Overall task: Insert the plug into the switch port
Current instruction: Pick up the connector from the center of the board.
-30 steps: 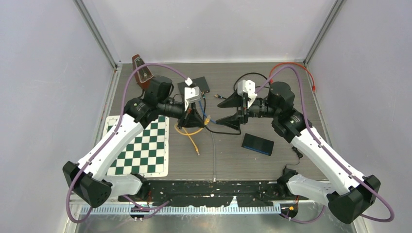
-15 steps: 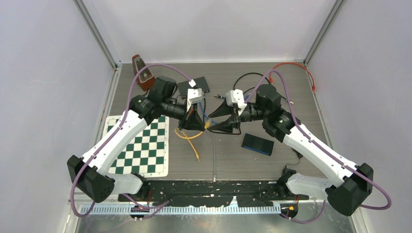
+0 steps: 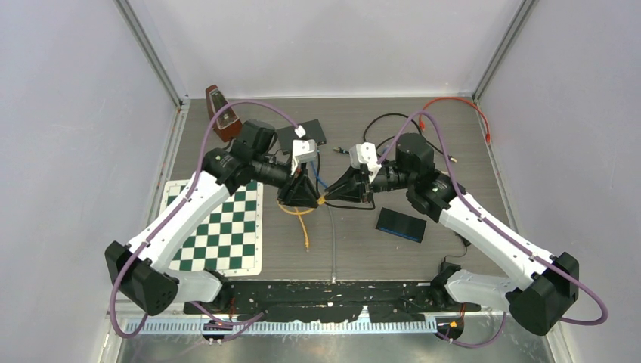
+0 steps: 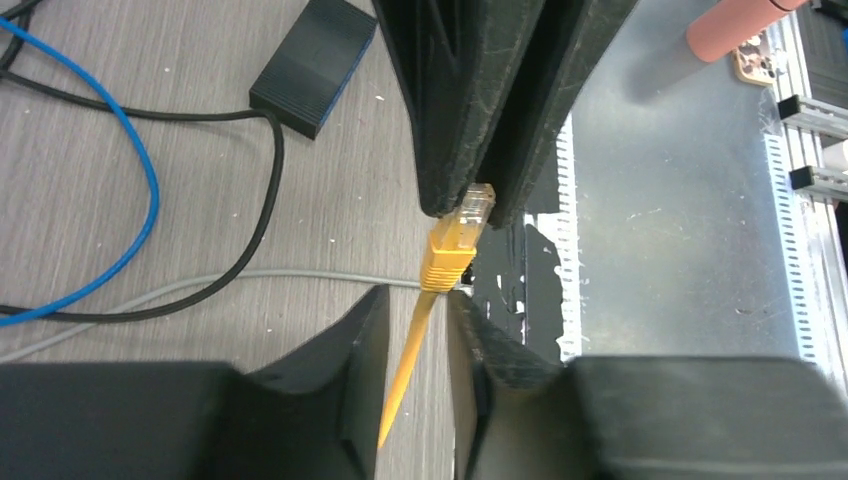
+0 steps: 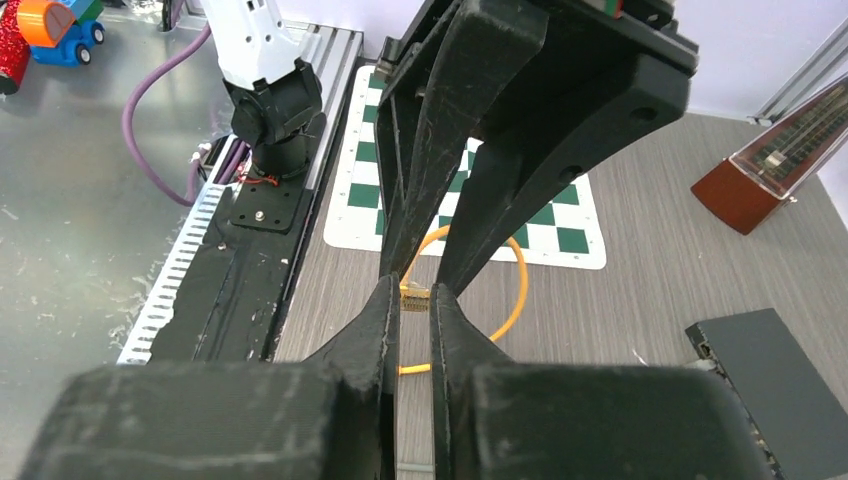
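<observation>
The yellow cable's plug [image 4: 460, 230] hangs in the air between the two arms over the table's middle. My right gripper [image 5: 415, 295] is shut on the plug's [image 5: 414, 297] clear tip. My left gripper [image 4: 417, 300] stands slightly open around the yellow cable just behind the plug, with a gap on each side. From above, both grippers meet tip to tip at the plug [image 3: 323, 200]. Two flat black boxes lie on the table, one at the back [image 3: 301, 134] and one with a blue edge [image 3: 401, 224]. I cannot tell which is the switch, and no port shows clearly.
A green-and-white chessboard mat [image 3: 219, 227] lies front left and a metronome [image 3: 221, 113] stands at the back left. Blue [image 4: 140, 200], black [image 4: 270, 170] and grey [image 3: 332, 242] cables cross the wood below the grippers. An orange cable [image 3: 453, 102] lies back right.
My right arm moved left to the plug and its jaws closed on the tip. My left gripper, shut on the cable before, has eased apart.
</observation>
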`<action>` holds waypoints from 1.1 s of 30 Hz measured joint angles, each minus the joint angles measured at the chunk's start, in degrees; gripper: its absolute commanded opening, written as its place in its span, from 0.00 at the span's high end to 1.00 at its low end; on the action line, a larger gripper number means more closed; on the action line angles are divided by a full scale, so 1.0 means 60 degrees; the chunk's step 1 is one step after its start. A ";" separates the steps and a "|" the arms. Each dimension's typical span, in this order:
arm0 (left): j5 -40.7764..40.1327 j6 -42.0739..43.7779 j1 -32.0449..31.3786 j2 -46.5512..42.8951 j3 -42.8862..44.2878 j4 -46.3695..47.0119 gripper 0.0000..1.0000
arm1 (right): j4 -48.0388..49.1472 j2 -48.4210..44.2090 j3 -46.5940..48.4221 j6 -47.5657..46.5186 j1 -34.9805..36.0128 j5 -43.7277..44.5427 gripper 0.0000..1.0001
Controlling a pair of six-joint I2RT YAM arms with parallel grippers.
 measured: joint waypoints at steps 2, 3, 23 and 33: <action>-0.0211 -0.0040 0.0000 -0.0026 -0.0015 0.0087 0.65 | 0.0066 -0.0022 -0.0095 0.0076 0.0000 0.0025 0.95; -0.0299 -0.0091 0.0000 -0.0080 -0.0095 0.0244 0.65 | 0.0186 -0.0058 -0.0211 0.0142 0.0000 0.0073 0.95; -0.0368 -0.0758 -0.0007 -0.2186 -0.2896 0.5071 0.53 | 0.2867 -0.0634 -0.1625 0.2382 0.0004 0.0685 0.95; -0.0295 -0.1508 -0.0131 -0.2091 -0.3333 0.6269 0.58 | 0.3730 -0.0776 -0.2029 0.3118 0.0000 0.0998 0.95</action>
